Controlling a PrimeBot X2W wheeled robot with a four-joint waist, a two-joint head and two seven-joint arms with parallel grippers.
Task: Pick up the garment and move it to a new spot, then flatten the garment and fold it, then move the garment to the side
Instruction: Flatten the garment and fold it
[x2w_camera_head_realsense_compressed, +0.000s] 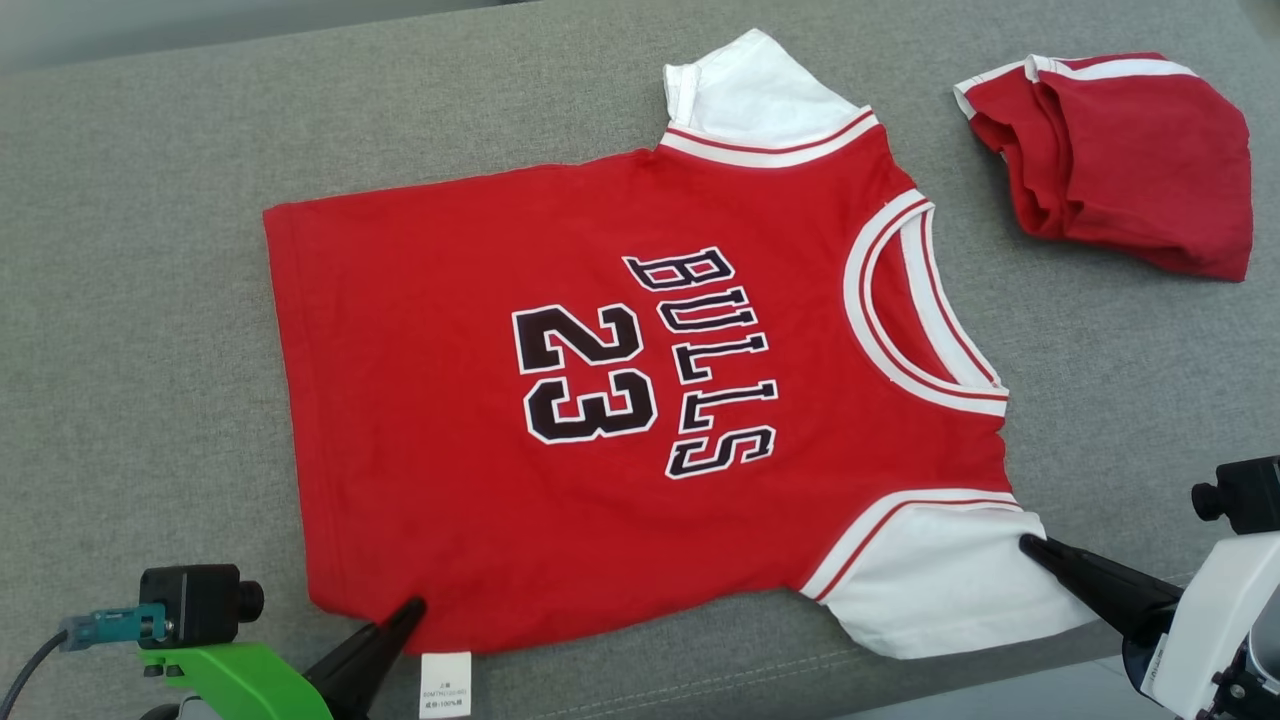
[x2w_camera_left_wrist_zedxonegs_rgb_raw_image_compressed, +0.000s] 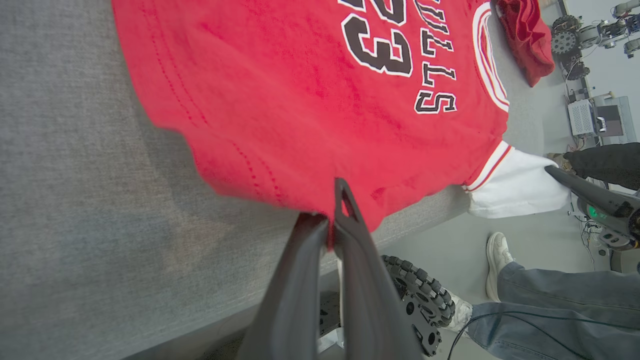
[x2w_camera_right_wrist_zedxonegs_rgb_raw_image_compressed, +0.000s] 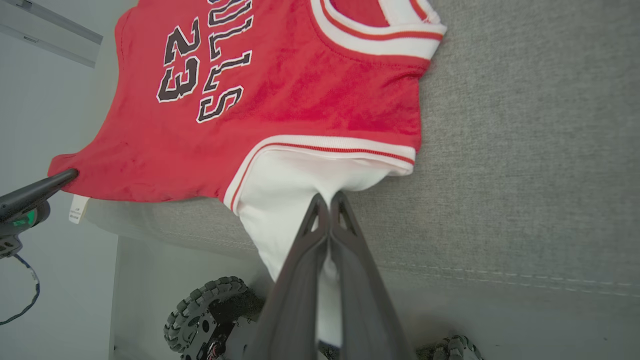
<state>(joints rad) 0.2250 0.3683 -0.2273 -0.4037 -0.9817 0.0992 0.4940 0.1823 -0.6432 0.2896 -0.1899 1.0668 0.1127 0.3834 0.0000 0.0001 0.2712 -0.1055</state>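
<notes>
**Dark Fingers, Green and White Mounts, Knobbed Wheels**

Each gripper is built from two long, dark, tapering fingers (x2w_camera_left_wrist_zedxonegs_rgb_raw_image_compressed: 360, 280), and each tip is pierced by a triangular cut-out. The left gripper (x2w_camera_head_realsense_compressed: 405, 610) is carried on a bright green bracket (x2w_camera_head_realsense_compressed: 235, 685). A small black camera (x2w_camera_head_realsense_compressed: 195, 600) is mounted on the bracket and fitted with a teal plug (x2w_camera_head_realsense_compressed: 105, 625) and a dark cable (x2w_camera_head_realsense_compressed: 35, 655). The right gripper (x2w_camera_head_realsense_compressed: 1030, 545) is joined to a glossy white housing (x2w_camera_head_realsense_compressed: 1220, 620), above which a second black camera (x2w_camera_head_realsense_compressed: 1245, 495) is fixed. Black wheels (x2w_camera_left_wrist_zedxonegs_rgb_raw_image_compressed: 420, 295) ringed with knobbed rollers are seen below.
</notes>
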